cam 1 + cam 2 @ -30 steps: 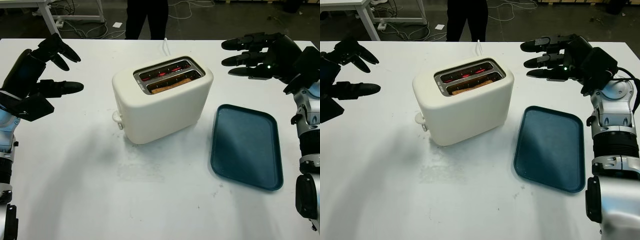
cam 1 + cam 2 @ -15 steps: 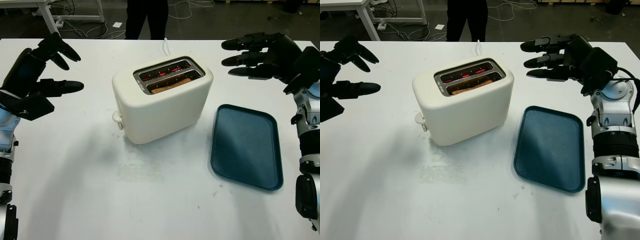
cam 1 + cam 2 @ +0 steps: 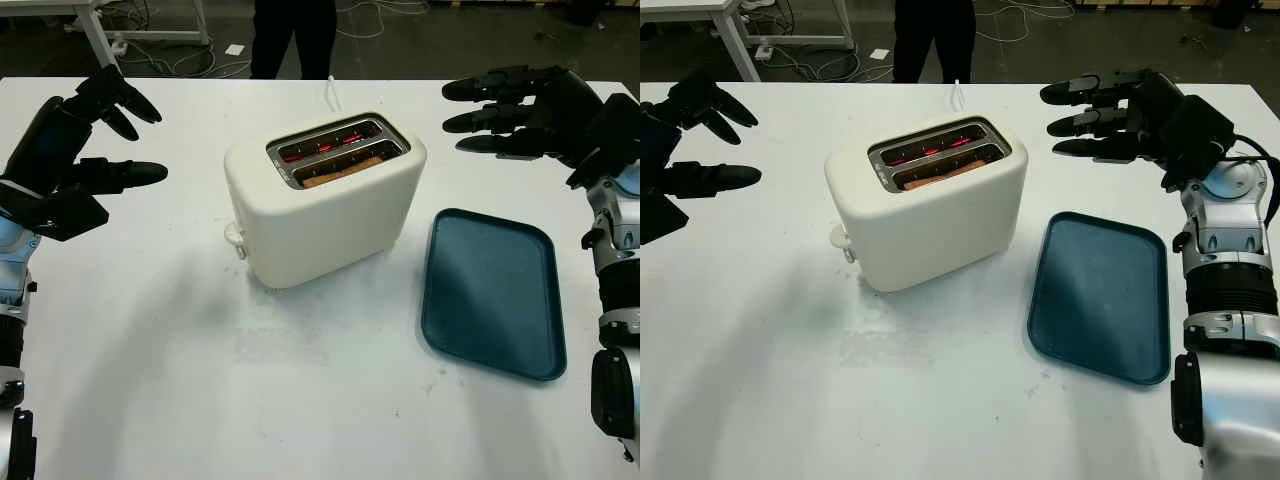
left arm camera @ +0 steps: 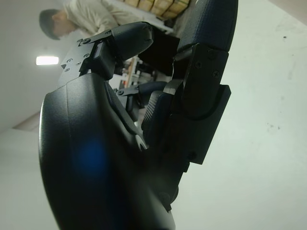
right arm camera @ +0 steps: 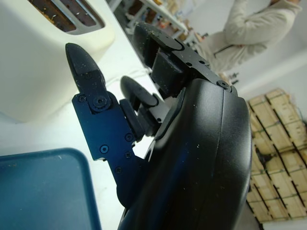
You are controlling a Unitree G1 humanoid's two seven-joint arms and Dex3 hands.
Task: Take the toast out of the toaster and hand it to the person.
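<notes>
Left eye: cream plastic two-slot toaster (image 3: 325,200) sits mid-table on the white tabletop (image 3: 200,380), slots up, elements glowing red. Thin brown slice of toast (image 3: 338,172) sits low in the near slot, below the rim, so it probably needs a fingertip pinch from above. Left hand (image 3: 75,150) hangs above the table well left of the toaster, released, holding nothing. Right hand (image 3: 525,105) hovers to the toaster's right, beyond the dark teal rectangular plastic tray (image 3: 490,292), also released and empty. The hands flank the toaster, looks like a ready pose before the reach

Right eye: same layout. Person in dark trousers (image 3: 933,35) stands past the far table edge, the likely handover spot. White cord (image 3: 957,95) leads off the toaster's back

Left wrist: black shell and fingers (image 4: 129,40) of the left hand over bare white table, nothing grasped

Right wrist: right hand's fingers (image 5: 84,67) aim towards the toaster, tray corner just beneath; a person in a light top (image 5: 244,31) in the background
</notes>
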